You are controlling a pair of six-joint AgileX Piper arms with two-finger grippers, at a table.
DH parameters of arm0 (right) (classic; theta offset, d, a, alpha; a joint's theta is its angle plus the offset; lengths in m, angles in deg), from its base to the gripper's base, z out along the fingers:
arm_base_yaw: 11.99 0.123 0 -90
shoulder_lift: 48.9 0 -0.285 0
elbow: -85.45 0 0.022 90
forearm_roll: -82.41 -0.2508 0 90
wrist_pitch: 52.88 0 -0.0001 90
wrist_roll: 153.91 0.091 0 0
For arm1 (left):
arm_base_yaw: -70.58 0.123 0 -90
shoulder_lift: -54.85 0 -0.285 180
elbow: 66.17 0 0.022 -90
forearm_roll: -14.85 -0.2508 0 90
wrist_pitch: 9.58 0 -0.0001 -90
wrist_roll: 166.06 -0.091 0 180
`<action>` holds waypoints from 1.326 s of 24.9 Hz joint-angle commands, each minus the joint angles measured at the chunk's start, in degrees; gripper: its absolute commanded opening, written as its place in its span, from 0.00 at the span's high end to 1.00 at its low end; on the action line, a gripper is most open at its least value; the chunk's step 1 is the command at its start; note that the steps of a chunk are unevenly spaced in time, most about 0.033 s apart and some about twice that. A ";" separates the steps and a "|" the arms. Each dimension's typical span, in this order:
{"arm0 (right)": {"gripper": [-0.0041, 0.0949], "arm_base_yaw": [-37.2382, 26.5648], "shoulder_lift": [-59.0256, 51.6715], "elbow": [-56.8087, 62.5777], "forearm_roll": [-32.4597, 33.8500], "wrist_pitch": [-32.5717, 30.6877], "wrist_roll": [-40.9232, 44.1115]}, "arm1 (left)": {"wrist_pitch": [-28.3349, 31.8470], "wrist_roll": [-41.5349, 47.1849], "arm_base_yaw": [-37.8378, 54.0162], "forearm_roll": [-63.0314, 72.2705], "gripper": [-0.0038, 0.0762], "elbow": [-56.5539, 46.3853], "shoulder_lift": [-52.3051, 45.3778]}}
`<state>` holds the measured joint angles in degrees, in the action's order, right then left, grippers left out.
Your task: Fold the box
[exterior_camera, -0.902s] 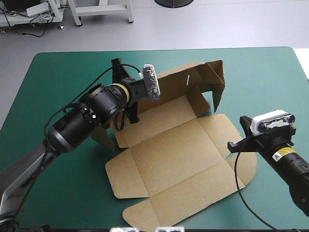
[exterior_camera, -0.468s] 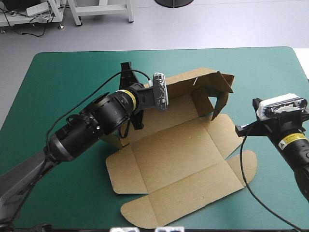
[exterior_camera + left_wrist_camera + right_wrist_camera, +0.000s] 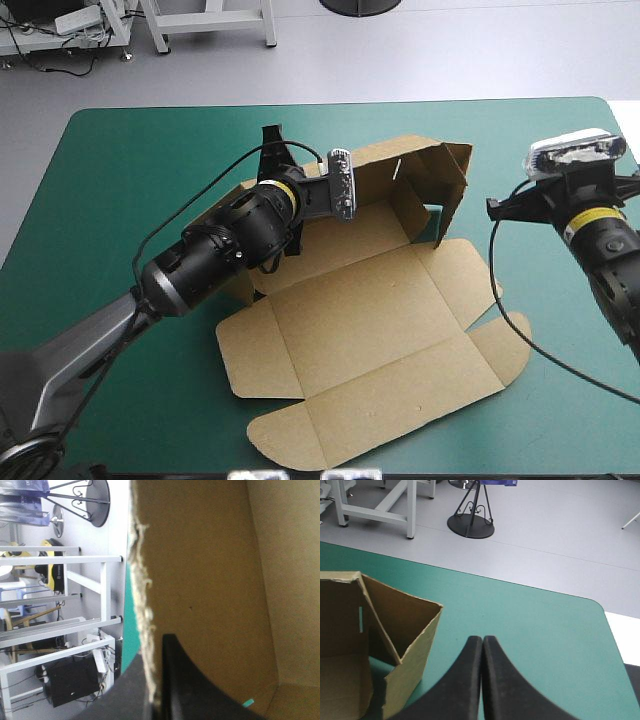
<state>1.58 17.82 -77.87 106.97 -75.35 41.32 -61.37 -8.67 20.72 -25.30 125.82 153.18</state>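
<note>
Shows the left gripper [image 3: 153, 685] at bottom centre, pinching the ragged edge of the box [image 3: 210, 580], one black finger on each side of the board. Brown wall across centre and right, creased near the right. Thin strip of teal-green cover [image 3: 131, 630] left of that edge.

Lab or workshop: grey floor [image 3: 450, 50], white metal bench frames [image 3: 411, 510], loose cables [image 3: 28, 50], teal-green robot table [image 3: 120, 180].

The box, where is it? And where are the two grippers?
box [image 3: 360, 300], high view, on its flat middle panel.
left gripper [image 3: 154, 652], left wrist view, between the fingertips pinching the box's raised wall.
right gripper [image 3: 482, 641], right wrist view, where its shut fingertips meet.
</note>
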 commanded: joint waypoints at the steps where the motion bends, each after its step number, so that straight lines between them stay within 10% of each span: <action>1: 0.96 -2.96 2.45 -5.96 2.18 2.91 0.30 | 4.32 4.97 0.06 -7.02 0.96 1.91 -0.45; 8: 0.98 -11.47 8.80 -13.61 -0.30 2.60 -1.27 | 5.29 10.25 0.06 -11.64 0.96 1.77 2.51; 15: 0.98 -15.21 24.32 -23.36 -26.05 0.90 -22.95 | 3.97 11.29 -0.05 -11.83 0.96 -1.86 3.52; 33: 0.98 -19.85 49.57 -55.11 -56.19 -24.65 -45.13 | 3.81 11.29 -0.05 -12.61 0.96 -4.28 3.52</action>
<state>-17.87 67.18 -129.34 54.68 -99.32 -2.27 -57.34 2.27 21.02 -38.21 120.60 158.90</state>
